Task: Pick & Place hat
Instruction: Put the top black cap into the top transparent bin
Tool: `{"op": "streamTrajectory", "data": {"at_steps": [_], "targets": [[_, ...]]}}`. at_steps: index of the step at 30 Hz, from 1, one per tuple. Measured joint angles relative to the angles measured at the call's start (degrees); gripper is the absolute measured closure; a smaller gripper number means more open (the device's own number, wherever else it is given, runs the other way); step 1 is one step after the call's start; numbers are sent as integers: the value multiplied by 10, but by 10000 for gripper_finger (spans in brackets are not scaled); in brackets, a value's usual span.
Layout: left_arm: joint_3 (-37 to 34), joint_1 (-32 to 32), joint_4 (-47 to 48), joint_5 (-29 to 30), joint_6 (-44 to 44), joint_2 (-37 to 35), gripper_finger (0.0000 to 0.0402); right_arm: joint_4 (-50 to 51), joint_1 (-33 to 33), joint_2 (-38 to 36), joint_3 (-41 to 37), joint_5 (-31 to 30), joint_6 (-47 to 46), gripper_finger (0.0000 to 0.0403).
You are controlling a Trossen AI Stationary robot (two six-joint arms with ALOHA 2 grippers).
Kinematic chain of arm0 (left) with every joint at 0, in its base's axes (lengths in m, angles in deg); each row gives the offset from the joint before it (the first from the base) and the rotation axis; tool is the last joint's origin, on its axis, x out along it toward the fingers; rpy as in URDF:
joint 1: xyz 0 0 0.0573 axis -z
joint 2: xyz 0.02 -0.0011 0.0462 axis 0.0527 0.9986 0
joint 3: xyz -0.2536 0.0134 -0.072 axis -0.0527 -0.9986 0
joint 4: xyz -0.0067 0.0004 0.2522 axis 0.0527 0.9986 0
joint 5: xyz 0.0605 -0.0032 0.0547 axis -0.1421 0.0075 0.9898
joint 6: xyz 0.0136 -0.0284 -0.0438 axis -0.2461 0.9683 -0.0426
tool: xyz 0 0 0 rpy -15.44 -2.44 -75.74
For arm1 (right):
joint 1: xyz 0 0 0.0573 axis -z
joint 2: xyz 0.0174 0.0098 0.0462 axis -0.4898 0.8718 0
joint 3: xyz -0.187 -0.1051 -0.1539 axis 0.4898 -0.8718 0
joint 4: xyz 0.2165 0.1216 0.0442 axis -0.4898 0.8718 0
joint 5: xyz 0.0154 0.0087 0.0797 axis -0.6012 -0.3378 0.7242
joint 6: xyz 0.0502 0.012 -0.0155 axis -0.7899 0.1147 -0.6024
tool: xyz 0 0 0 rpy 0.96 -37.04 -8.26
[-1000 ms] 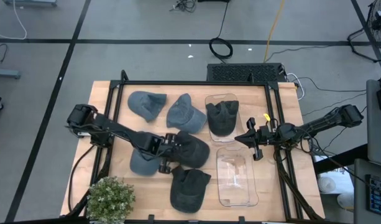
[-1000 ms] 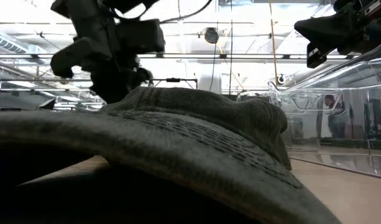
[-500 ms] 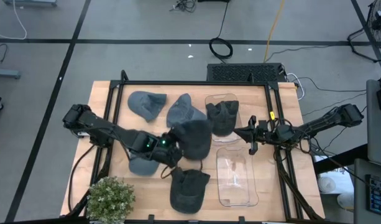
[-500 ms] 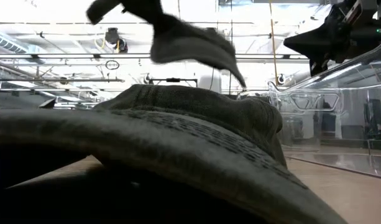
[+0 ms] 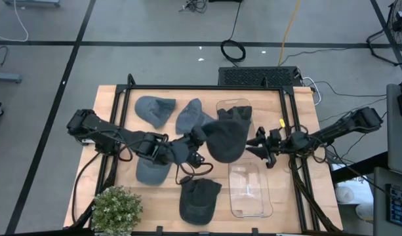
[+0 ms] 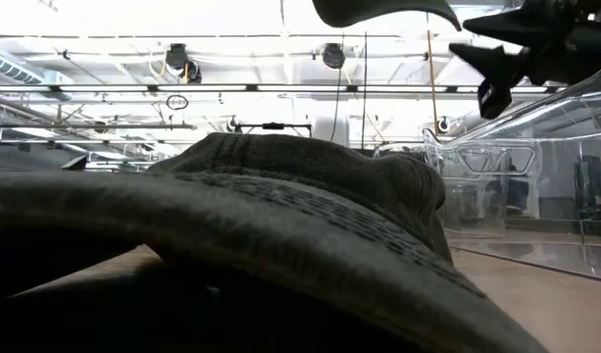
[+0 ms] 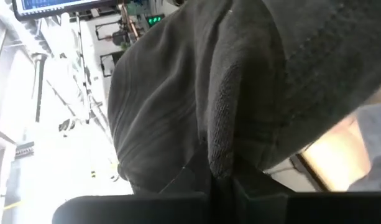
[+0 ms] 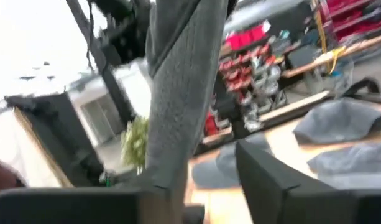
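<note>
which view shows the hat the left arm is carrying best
The high view: the lifted hat shows whole, held by the left gripper near the right gripper. The low view catches only its lower edge; both wrist views show close-up fabric.

Hats are all soft matt cloth: the lifted hat (image 5: 225, 139) is dark grey with a raised seam and a knit-looking weave up close. The table (image 5: 289, 203) is pale smooth wood with a black metal frame (image 5: 201, 87). Right of the lifted hat, the tray (image 5: 249, 191) is clear glossy plastic. Arms look matt black. The plant (image 5: 115, 210) at the table's corner looks fuzzy.
</note>
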Motion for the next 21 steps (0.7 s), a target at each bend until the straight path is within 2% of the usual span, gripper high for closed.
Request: {"op": "streamTrajectory", "data": {"at_steps": [4, 8, 15, 21], "targets": [[0, -5, 5, -16, 28, 0, 392, -27, 0, 42, 24, 0, 13, 209], [0, -4, 16, -33, 56, 0, 395, -75, 0, 75, 26, 1, 15, 181], [-1, -4, 29, -76, 79, 13, 395, -146, 0, 113, 27, 1, 10, 187], [-1, -9, 26, -78, 86, 22, 396, -137, 0, 151, 61, 11, 6, 209]]}}
